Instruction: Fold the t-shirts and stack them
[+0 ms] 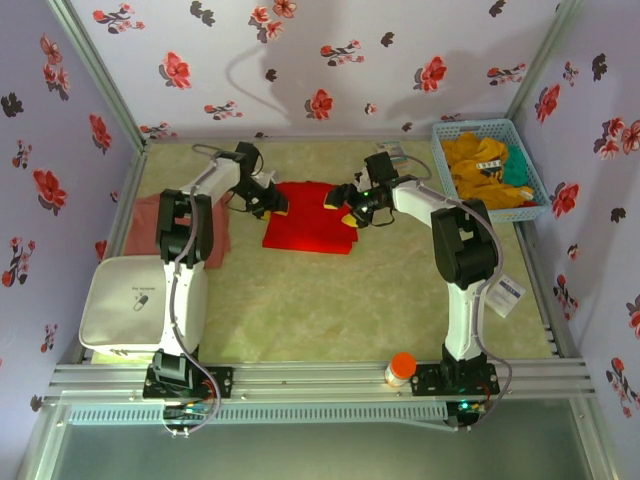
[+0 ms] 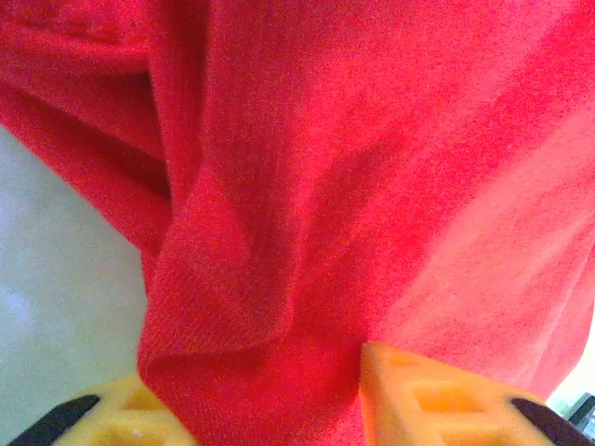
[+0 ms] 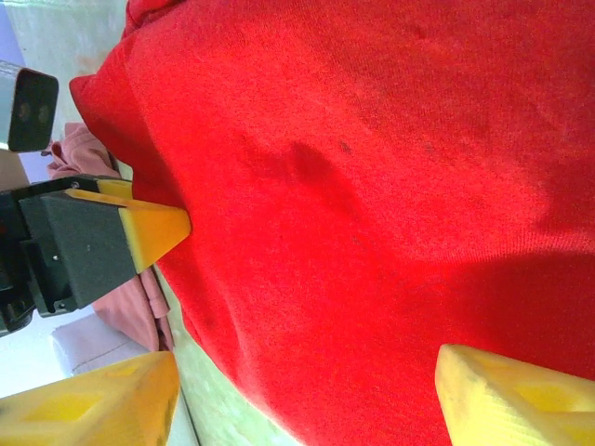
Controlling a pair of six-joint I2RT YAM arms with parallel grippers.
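Bright red cloth t-shirt (image 1: 310, 232) lies mid-frame in top view, long axis running L–R. Left gripper (image 1: 273, 204) is at its upper-left edge and right gripper (image 1: 342, 200) at its upper-right, both abt equally near. L wrist view: red fold bunched betw. yellow fingers (image 2: 428, 404), can't tell if pinched. R fingers (image 3: 507, 395) are wide apart over the cloth. Faded salmon-pink cloth t-shirt (image 1: 145, 215) lies at frame left, under the L arm.

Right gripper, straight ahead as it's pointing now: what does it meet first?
The red t-shirt, lying directly ahead of the right gripper between its open fingers; probably very close, though depth is hard to judge.
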